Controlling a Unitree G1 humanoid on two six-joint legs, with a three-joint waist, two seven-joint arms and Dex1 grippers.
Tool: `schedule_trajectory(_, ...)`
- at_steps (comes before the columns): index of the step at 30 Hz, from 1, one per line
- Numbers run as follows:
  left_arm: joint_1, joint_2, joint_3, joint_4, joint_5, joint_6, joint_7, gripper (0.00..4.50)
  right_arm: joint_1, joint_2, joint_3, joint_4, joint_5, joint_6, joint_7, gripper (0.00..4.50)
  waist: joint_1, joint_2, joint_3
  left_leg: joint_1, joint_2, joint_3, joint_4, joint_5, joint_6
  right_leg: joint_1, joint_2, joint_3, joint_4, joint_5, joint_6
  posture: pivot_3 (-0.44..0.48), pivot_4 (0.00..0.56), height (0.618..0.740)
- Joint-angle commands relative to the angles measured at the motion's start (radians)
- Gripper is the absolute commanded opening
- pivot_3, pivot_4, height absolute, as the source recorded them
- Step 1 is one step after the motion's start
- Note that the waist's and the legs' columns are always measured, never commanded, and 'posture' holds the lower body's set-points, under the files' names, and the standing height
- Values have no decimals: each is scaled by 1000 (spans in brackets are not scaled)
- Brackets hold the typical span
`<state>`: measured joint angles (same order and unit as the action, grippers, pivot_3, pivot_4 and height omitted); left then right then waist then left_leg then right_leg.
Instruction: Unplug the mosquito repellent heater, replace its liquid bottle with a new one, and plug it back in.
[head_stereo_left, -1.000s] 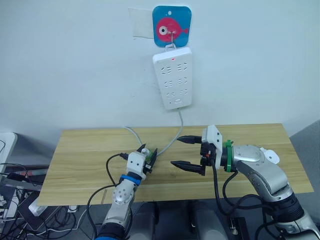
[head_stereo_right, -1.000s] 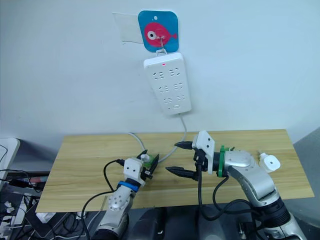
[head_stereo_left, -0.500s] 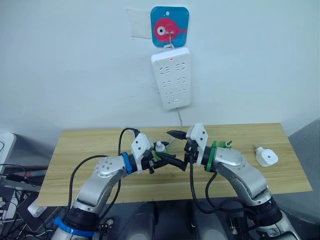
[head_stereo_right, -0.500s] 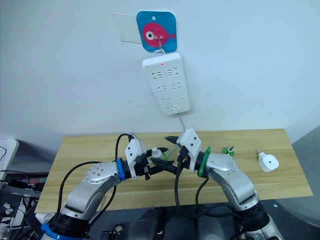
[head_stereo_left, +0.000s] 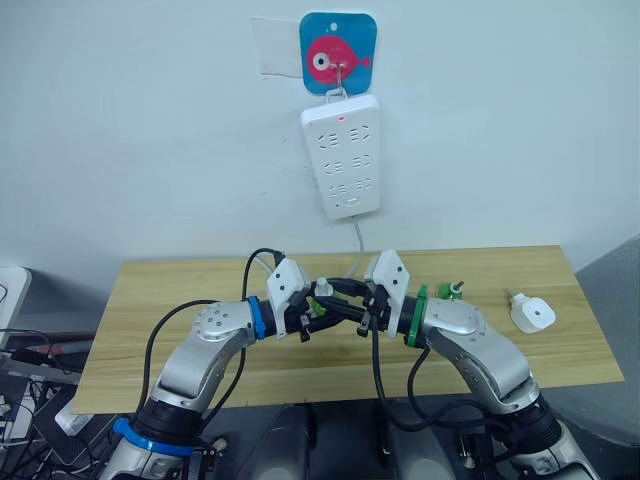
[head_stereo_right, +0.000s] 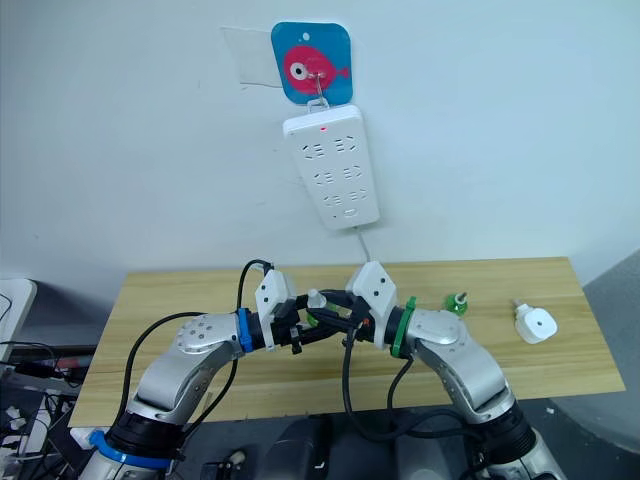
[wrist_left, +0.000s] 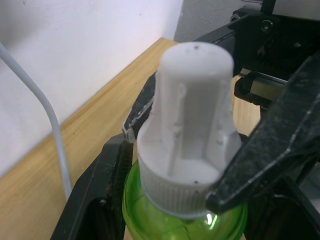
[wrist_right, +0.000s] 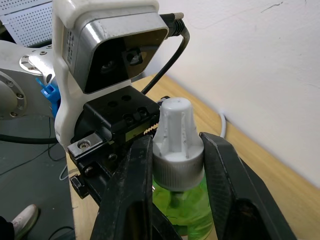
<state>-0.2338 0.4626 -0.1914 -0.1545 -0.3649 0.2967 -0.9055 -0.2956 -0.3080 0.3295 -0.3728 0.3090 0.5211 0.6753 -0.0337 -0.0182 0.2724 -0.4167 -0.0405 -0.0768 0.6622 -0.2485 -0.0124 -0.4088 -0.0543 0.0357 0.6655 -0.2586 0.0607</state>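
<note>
Heater (head_stereo_left: 531, 314) unmoved; right tool (wrist_right: 175, 165) now closed around bottle (wrist_right: 176, 150).

Worktop (head_stereo_left: 180, 290): rectangular light wood-grain board, long side set against the white wall. Near its right end lies the small white rounded plastic mosquito repellent heater (head_stereo_left: 530, 314), on its side, unplugged, well apart from everything else. Further in from it, toward the middle, sits a small green item with a white tip (head_stereo_left: 453, 291); too small to identify. Thin white cable (head_stereo_left: 262, 264) curves across the rear-centre of the board surface.
</note>
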Motion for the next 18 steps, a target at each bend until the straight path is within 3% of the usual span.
schedule_trajectory(1,0,7,4,-31,-25,-21,-52,2276,-8,-36,-35,-26,15,-17,33,1017,0,0,0,0,0,0,0,0,0,0,0,0,0,0,0,-43,233,740)
schedule_trajectory(10,-46,110,-94,50,1,-251,-419,2276,-177,-190,-13,66,159,-99,470,1017,0,0,0,0,0,0,0,0,0,1,0,-1,-1,1,-1,-31,234,740)
schedule_trajectory(14,-118,105,-83,134,-19,-286,-496,2276,-225,-213,16,202,133,-229,651,1017,0,0,0,0,0,0,1,0,1,1,0,-2,-1,1,-1,-28,237,740)
schedule_trajectory(18,-168,96,-87,194,-15,-326,-541,2276,-289,-204,28,327,112,-322,742,1017,-1,0,0,0,0,0,1,0,1,1,1,-2,0,1,-1,-28,239,740)
